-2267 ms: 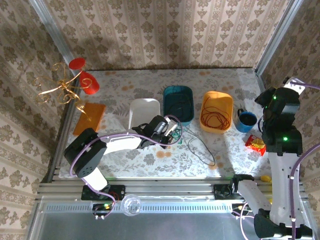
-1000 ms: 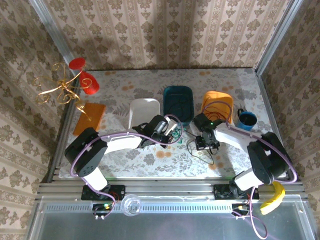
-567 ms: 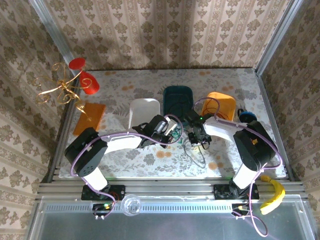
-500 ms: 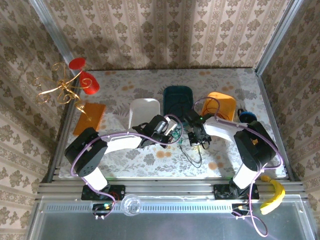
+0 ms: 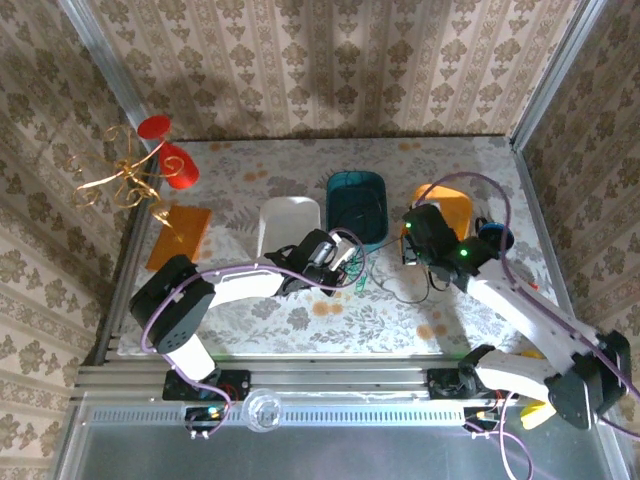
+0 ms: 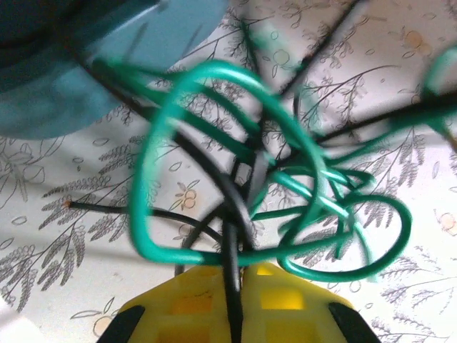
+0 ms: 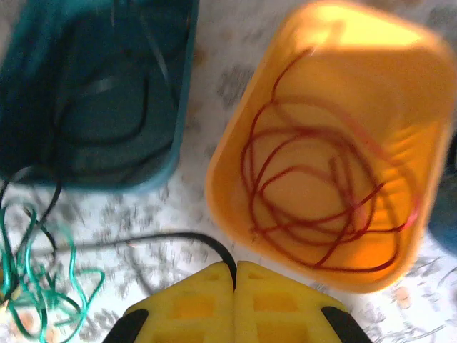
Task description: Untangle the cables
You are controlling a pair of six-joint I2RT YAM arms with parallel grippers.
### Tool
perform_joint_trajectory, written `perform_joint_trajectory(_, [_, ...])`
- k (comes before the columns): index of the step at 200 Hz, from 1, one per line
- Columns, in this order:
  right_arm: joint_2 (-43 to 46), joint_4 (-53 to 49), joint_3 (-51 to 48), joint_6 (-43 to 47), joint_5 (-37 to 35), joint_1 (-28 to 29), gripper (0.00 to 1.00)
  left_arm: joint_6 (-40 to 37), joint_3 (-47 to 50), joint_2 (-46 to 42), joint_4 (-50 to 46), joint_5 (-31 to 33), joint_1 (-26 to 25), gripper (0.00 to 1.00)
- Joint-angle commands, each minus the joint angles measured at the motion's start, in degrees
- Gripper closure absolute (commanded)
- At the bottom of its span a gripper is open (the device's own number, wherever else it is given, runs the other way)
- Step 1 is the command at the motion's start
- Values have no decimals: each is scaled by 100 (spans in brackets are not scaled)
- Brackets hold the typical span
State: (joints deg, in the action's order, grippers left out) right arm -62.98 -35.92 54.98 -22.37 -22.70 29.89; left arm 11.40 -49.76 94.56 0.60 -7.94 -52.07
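Right wrist: bin (image 7: pixel 371 78) w/ red cable (image 7: pixel 332 171)

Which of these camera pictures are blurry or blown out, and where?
Right wrist: smeared throughout, glare washing out the far end of the orange bin. Left wrist: green cable soft near the lens, streaked at right; tabletop print crisper. Top external: sharp except the motion-blurred right arm.

I watch the whole table (image 5: pixel 250 170) from the top external camera, looking down from above and behind the arm bases. My left wrist camera sits very close over the cables (image 6: pixel 214 66) and clips the teal bin (image 6: pixel 71 93). My right wrist camera looks down from higher, sharing that bin beside the orange bin (image 7: pixel 400 93).
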Motion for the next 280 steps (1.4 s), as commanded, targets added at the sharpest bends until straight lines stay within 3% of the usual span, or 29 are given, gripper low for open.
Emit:
perform_joint_trajectory(1, [409, 97, 302, 128, -1302, -302, 100, 20, -74, 35, -350, 65, 31, 100])
perform_joint_trajectory(26, [818, 331, 485, 215, -1588, -725, 100, 53, -56, 28, -388, 65, 29, 100])
perform_joint_trajectory(73, [1303, 665, 703, 232, -1313, -1342, 100, 53, 53, -60, -401, 54, 14, 98])
perform_joint_trajectory(94, [1283, 562, 727, 187, -890, -1350, 100, 31, 107, -87, -387, 39, 9, 96])
perform_joint_trajectory(114, [1121, 210, 544, 82, 166, -1331, 100, 3, 118, -85, -370, 38, -18, 96])
perform_joint_trajectory(127, [986, 45, 268, 33, 933, -1212, 91, -23, 118, -87, -347, 56, -19, 96])
perform_joint_trajectory(143, [728, -193, -101, 22, 1742, -1002, 69, -23, 114, -87, -298, 66, -30, 96])
perform_joint_trajectory(157, [486, -313, -469, -41, 1899, -772, 55, -23, 98, -68, -271, 65, -37, 96])
perform_joint_trajectory(170, [234, -315, -768, -137, 2098, -738, 50, -24, 81, -44, -254, 40, -33, 96])
perform_joint_trajectory(251, [-1300, 238, -1191, 44, 2488, -748, 45, -94, -42, 9, -350, -2, -44, 96])
perform_joint_trajectory(280, [-2006, 403, -912, 34, 2469, -739, 53, -103, -43, -21, -351, 21, -44, 96])
